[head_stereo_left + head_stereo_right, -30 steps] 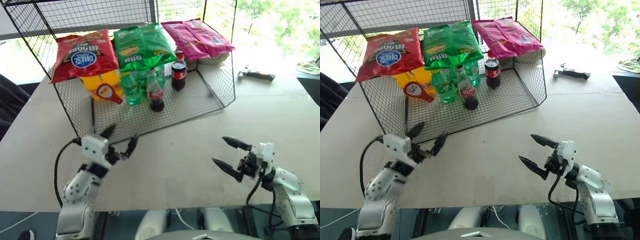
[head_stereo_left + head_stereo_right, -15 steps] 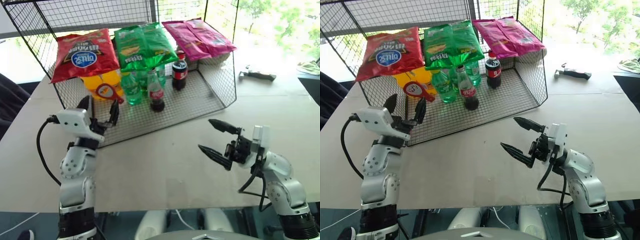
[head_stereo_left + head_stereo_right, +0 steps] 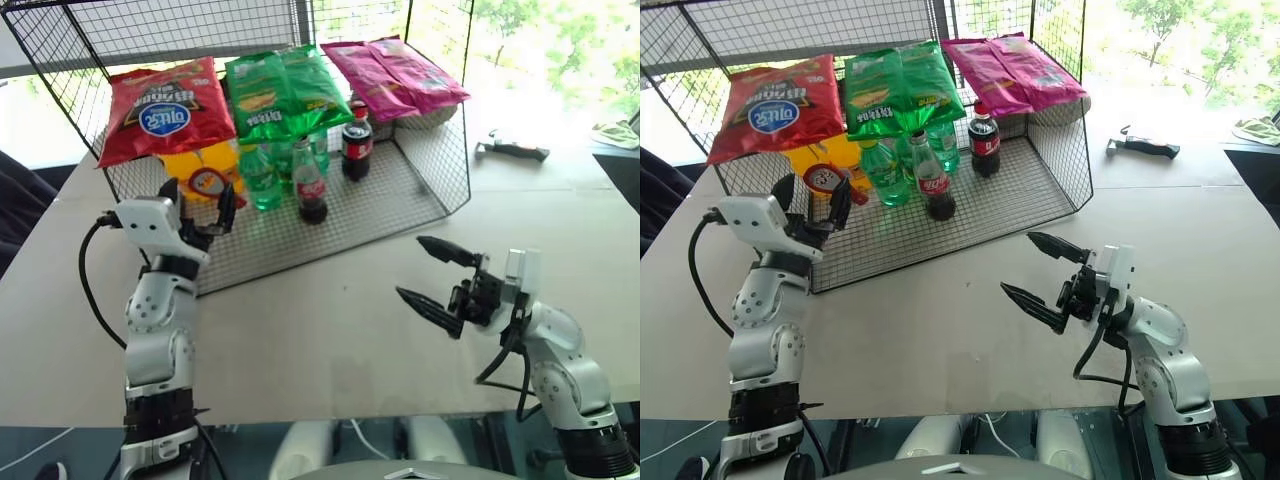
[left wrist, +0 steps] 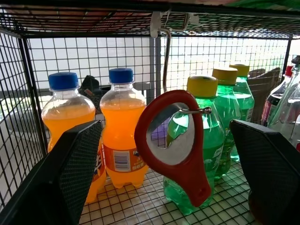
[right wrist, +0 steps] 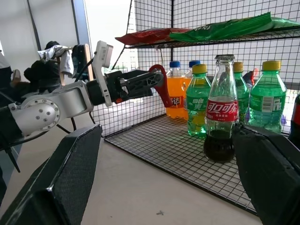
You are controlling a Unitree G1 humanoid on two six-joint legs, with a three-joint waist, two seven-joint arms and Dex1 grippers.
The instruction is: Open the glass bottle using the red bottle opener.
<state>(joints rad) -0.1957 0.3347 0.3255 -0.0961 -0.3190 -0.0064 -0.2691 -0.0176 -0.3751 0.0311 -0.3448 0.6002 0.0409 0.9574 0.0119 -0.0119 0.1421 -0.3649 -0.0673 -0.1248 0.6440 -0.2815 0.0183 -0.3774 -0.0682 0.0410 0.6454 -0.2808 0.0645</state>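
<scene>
The glass bottle (image 3: 310, 185) stands upright on the wire rack's floor, with a red label and dark drink low in it; it is also in the right wrist view (image 5: 221, 117). The red bottle opener (image 4: 176, 145) hangs by its ring from a hook under the rack's shelf, at the front left (image 3: 210, 183). My left gripper (image 3: 198, 200) is raised at the rack's front and open, one finger on each side of the opener without touching it. My right gripper (image 3: 410, 267) hovers open over the table, pointing left toward the rack, with nothing in it.
The wire rack (image 3: 430, 170) carries red (image 3: 165, 105), green (image 3: 285, 90) and pink (image 3: 395, 75) snack bags on top. Inside stand orange bottles (image 4: 119, 126), green bottles (image 3: 262, 175) and a plastic cola bottle (image 3: 356, 145). A black tool (image 3: 515, 150) lies at the back right.
My left gripper rose from the table and moved forward to the hanging opener. My right gripper rose and shifted left at first, then held still. Both stayed open.
</scene>
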